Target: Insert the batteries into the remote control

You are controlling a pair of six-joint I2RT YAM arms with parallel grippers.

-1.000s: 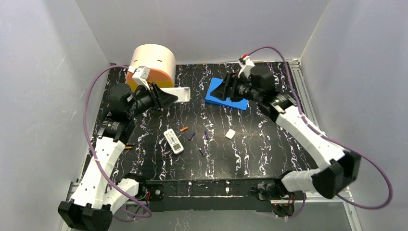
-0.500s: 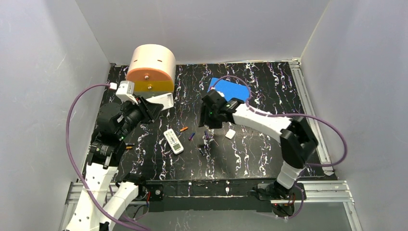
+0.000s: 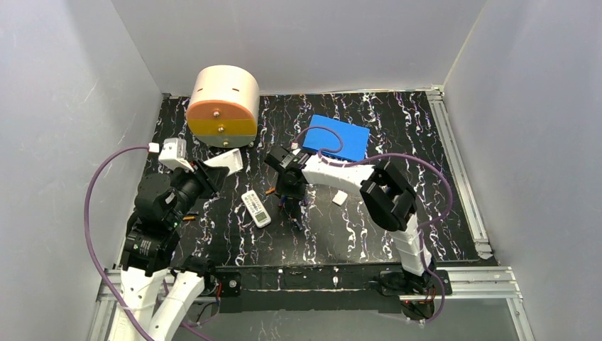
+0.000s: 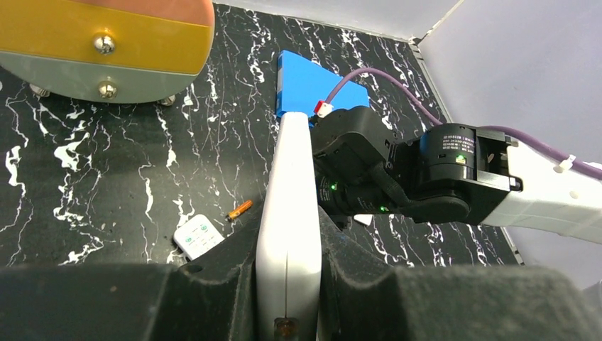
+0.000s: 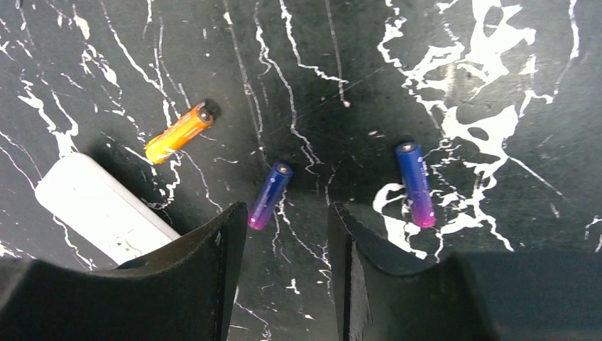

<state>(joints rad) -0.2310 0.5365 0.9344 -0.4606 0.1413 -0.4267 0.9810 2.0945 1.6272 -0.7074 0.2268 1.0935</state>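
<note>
My left gripper (image 3: 215, 169) is shut on a white remote control (image 4: 289, 206), held edge-up above the table's left side (image 3: 228, 160). A second white remote (image 3: 256, 208), buttons up, lies flat on the table. The batteries lie loose beside it: an orange one (image 5: 179, 133), a purple one (image 5: 270, 193) and another purple one (image 5: 415, 183). My right gripper (image 5: 287, 213) hangs low over them, open with nothing between its fingers; the middle purple battery's end sits just ahead of its left fingertip. In the top view the right gripper (image 3: 287, 193) covers part of the batteries.
A tan and orange drum (image 3: 223, 105) stands at the back left. A blue box (image 3: 342, 138) lies behind the right arm. A small white piece (image 3: 340, 197) rests right of the batteries. Another orange battery (image 3: 188, 217) lies by the left arm.
The right arm swung from the blue box forward and left, down over the batteries, its jaws narrowing. The left arm drew back toward the near left, still holding the remote.
</note>
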